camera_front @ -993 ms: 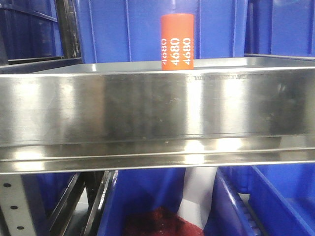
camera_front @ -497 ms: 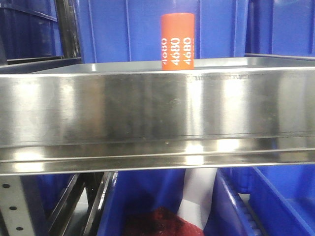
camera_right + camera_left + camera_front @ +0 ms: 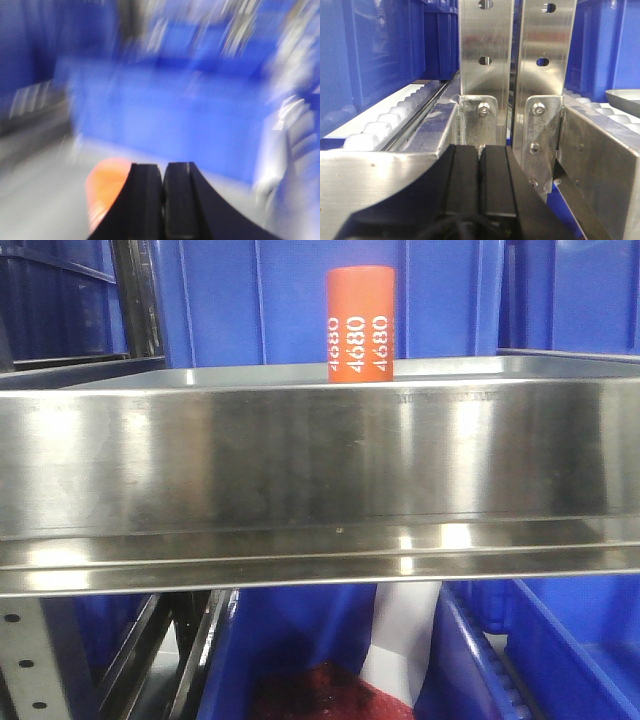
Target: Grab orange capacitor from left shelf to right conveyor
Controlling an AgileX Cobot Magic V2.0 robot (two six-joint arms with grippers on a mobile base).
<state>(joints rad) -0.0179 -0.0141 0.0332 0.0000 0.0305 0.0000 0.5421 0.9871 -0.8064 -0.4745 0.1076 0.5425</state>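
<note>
Capacitor (image 3: 360, 325): stood upright on steel shelf (image 3: 300, 460);
Left gripper (image 3: 480, 150): fingers pressed together, empty;
Right gripper (image 3: 163, 169): fingers together, away from capacitor; blurred

Front view, upper centre of the frame: you can read one marking only, white "4680", on the orange capacitor (image 3: 361, 325). It is set vertically and repeats around the side. You see three columns; the leftmost curves away and is partly lost. The print ends at the top edge of the left shelf (image 3: 300, 460) lip. A faint row of marks on that lip, right of centre, is too small to read.

Right wrist view, lower left: capacitor blurred, print not legible.

Left wrist view: no text readable.
</note>
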